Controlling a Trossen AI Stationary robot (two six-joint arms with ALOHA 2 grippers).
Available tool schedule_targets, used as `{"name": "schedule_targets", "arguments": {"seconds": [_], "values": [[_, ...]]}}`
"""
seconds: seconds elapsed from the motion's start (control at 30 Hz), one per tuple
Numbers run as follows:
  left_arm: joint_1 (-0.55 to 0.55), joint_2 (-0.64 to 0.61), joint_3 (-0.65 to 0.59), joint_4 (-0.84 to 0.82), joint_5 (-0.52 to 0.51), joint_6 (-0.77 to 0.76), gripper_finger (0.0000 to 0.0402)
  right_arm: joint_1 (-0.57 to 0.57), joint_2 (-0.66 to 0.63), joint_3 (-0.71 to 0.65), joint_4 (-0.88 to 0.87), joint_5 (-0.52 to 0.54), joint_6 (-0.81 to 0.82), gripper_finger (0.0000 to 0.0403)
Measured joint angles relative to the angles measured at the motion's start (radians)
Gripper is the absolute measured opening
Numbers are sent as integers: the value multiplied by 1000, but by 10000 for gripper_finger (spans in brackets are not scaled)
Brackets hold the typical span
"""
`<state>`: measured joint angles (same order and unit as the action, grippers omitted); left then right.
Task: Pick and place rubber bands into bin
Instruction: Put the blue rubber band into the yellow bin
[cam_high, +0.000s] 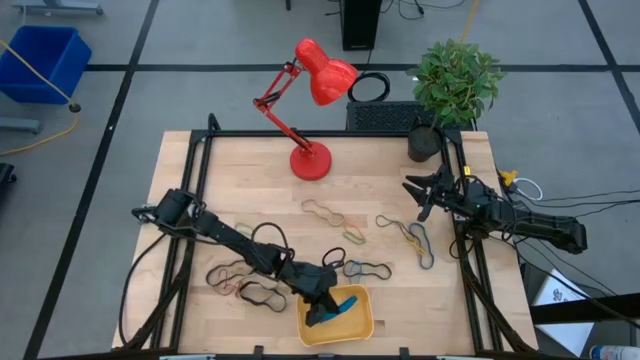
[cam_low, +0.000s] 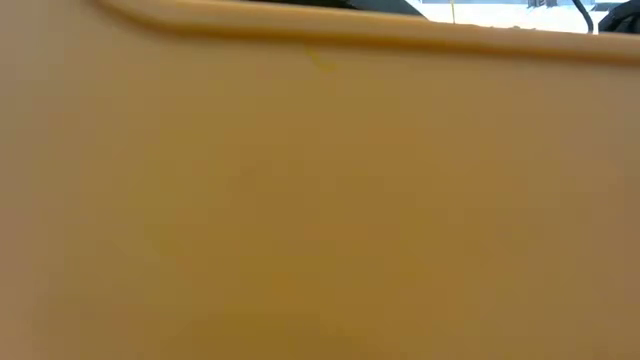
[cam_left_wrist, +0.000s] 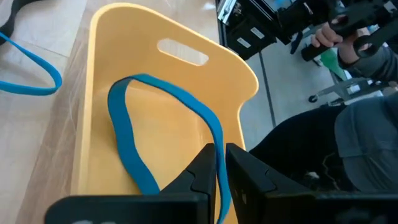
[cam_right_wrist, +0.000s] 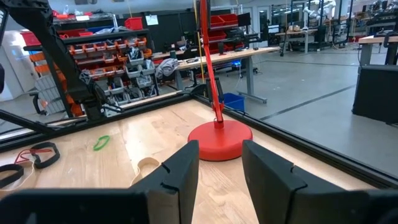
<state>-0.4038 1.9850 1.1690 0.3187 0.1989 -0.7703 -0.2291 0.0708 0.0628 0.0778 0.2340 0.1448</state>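
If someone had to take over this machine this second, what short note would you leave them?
Left claw: shut on a blue rubber band, lowered inside the yellow bin at the table's front edge.
Right claw: open, empty, waiting near the red lamp.
Done: that band is in the bin but not released.
Left: release it, then collect the other rubber bands scattered on the table.

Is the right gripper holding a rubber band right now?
No. The right gripper is open and empty, its dark fingers spread over bare wooden table in front of the red round lamp base.
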Motion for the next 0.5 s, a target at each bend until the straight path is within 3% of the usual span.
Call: {"name": "schedule_targets", "arguments": {"seconds": [0.3, 0.5], "values": [[19, -5, 0, -1, 11, 32, 47, 0, 0, 0, 0, 0, 0, 116], [22, -5, 0, -2, 15, 36, 109, 0, 0, 0, 0, 0, 0, 116]]}}
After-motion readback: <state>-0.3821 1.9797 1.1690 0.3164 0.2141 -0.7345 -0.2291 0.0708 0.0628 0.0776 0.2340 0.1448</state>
